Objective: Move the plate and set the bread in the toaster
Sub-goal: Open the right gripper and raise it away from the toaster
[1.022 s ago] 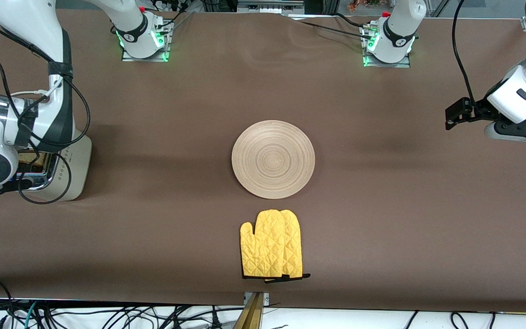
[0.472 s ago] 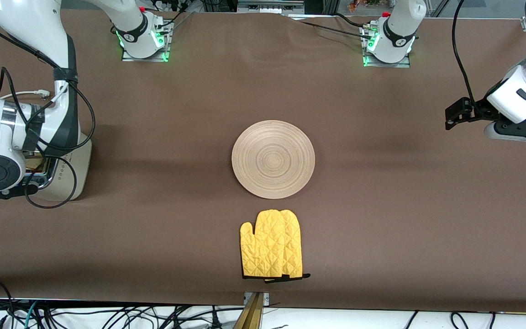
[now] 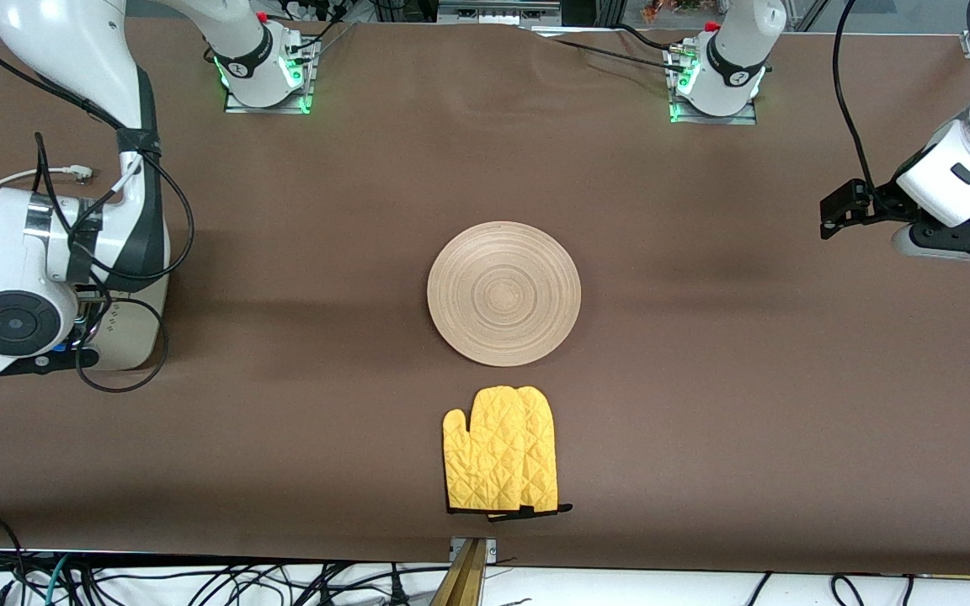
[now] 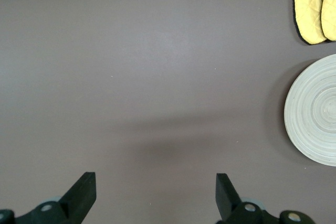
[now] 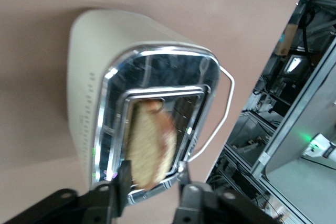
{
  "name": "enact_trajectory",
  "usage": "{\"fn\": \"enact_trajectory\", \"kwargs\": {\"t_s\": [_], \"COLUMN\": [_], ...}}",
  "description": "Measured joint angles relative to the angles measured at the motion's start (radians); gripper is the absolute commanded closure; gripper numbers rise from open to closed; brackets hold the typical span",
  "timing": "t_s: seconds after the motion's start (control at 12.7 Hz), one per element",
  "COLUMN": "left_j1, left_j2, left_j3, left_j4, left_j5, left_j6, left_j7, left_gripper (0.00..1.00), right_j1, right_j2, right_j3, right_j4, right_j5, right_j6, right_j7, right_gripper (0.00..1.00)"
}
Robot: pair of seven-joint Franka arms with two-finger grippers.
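Note:
The cream toaster (image 3: 138,330) stands at the right arm's end of the table, its top hidden under that arm's wrist. In the right wrist view the bread (image 5: 149,145) stands in a slot of the toaster's (image 5: 89,93) chrome top. My right gripper (image 5: 154,184) is just above it, open, with a finger on each side of the slice and a gap at one side. The round wooden plate (image 3: 503,293) lies bare in the middle of the table. My left gripper (image 4: 155,190) hangs open and holds nothing, over bare cloth at the left arm's end, where that arm waits.
A yellow quilted oven mitt (image 3: 502,450) lies nearer to the front camera than the plate, close to the table's edge. The toaster's white cord (image 5: 223,108) loops out beside it. Brown cloth covers the table (image 3: 704,379).
The right arm's wrist has shifted over the toaster and now covers its top. The right gripper's fingers have opened. The left arm has not moved.

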Motion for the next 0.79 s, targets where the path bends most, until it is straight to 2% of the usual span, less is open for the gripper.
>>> {"fn": "enact_trajectory", "kwargs": {"t_s": [0.39,0.63,0.79], "left_j1": [0.000,0.000,0.000], "left_j2": [0.000,0.000,-0.001], "left_j3": [-0.002,-0.003,-0.003], "left_j4": [0.000,0.000,0.000], "left_j5": [0.000,0.000,0.000], "left_j6": [0.000,0.000,-0.001], "left_j7": [0.000,0.000,0.000], "left_gripper": [0.00,0.00,0.00], "right_j1": [0.017,0.048,0.070], "right_j2": [-0.024,-0.095,-0.167], "right_j3": [0.006,0.006,0.007], "right_j4": [0.087,0.117,0.125], "right_j5": [0.256,0.428,0.491], "right_j6": [0.000,-0.018,-0.054], "right_j7": [-0.009,-0.014,-0.016], "right_gripper": [0.00,0.00,0.00]}}
